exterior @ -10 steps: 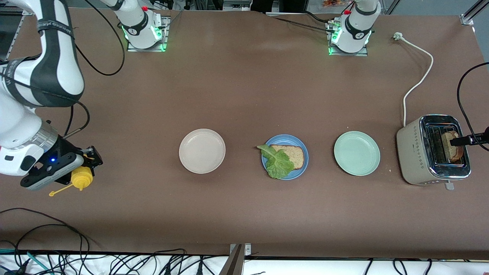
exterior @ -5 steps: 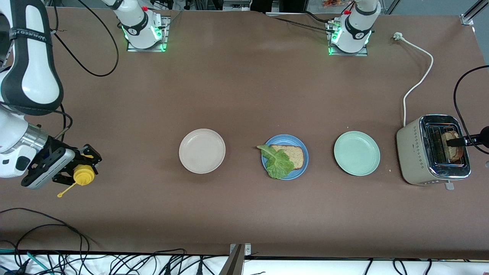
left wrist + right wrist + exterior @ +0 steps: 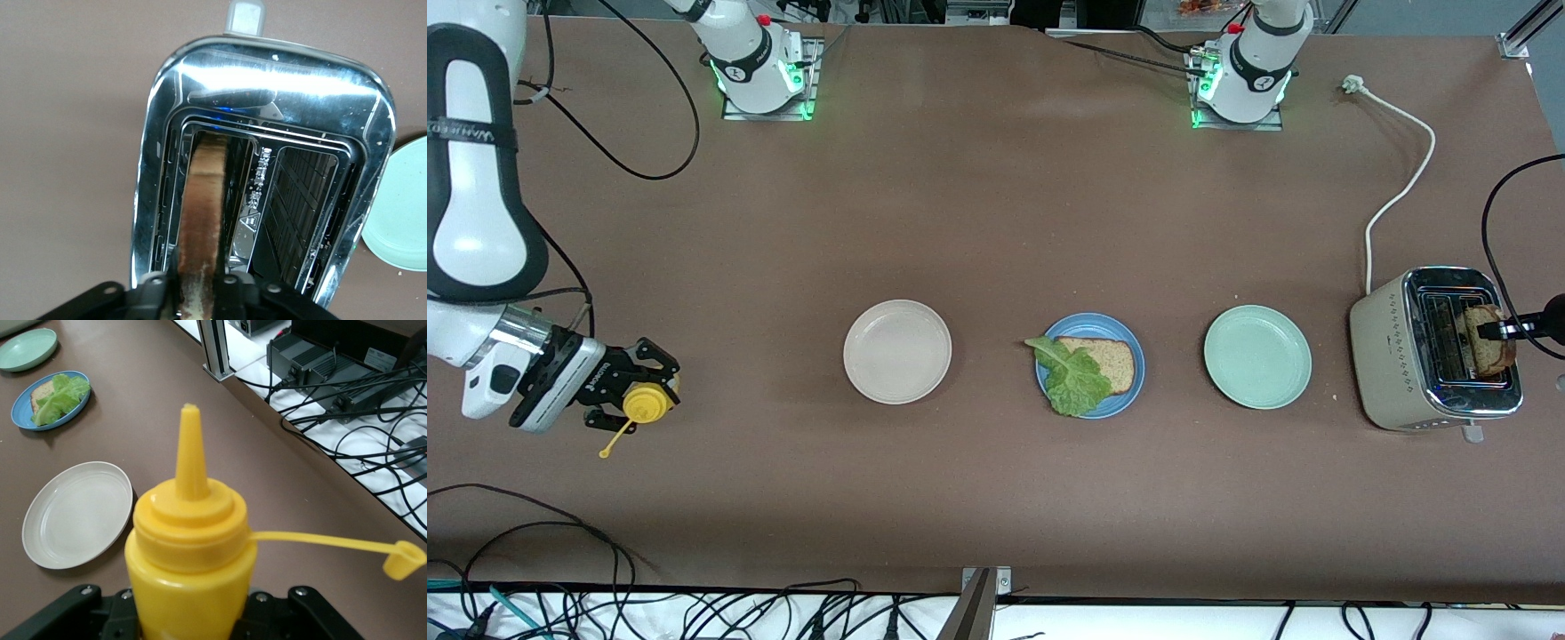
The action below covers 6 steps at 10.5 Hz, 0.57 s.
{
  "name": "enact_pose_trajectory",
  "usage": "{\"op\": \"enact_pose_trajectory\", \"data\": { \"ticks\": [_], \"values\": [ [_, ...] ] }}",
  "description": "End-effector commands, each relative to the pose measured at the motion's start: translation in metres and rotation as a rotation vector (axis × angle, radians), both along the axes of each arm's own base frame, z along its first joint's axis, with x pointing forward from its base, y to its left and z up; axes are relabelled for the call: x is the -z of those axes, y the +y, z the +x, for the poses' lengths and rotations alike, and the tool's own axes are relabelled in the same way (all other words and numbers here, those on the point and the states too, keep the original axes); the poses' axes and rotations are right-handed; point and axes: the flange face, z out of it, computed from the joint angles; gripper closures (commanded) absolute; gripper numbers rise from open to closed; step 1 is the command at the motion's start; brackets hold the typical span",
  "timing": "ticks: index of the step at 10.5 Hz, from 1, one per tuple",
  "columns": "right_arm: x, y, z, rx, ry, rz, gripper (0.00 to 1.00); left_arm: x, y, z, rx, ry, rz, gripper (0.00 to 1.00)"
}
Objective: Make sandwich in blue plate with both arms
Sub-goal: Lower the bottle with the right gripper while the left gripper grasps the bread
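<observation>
Our left claw (image 3: 1494, 331) has just closed on the toast slice (image 3: 1487, 350) standing in the toaster (image 3: 1436, 348), so the sandwich's top is ready to lift. Our right claw (image 3: 633, 399) has swung the yellow squeeze bottle (image 3: 646, 404) it grips toward the plates. The blue plate (image 3: 1089, 364) holds bread and lettuce (image 3: 1074, 378); the mint-green plate (image 3: 1257, 356) lies between toaster and sandwich.

A chrome toaster (image 3: 1436, 351), mint-green plate (image 3: 1257, 356), off-white plate (image 3: 897, 351) and yellow squeeze bottle (image 3: 647, 403) are in view.
</observation>
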Motion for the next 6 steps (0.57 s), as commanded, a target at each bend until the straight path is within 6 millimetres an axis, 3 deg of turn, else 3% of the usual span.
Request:
{"op": "enact_pose_trajectory", "data": {
  "ticks": [1,5,6],
  "values": [
    [0.04,-0.021,-0.013,-0.069,-0.074,0.121,1.0,-0.01,0.002,0.001,0.026,-0.014,-0.02,1.0],
    [0.095,-0.035,-0.039,-0.168,-0.135,0.298,1.0,-0.058,-0.01,-0.007,0.036,-0.018,-0.022,1.0],
    [0.108,-0.04,-0.047,-0.181,-0.138,0.311,1.0,-0.075,-0.027,-0.007,0.053,-0.027,-0.028,1.0]
  ]
}}
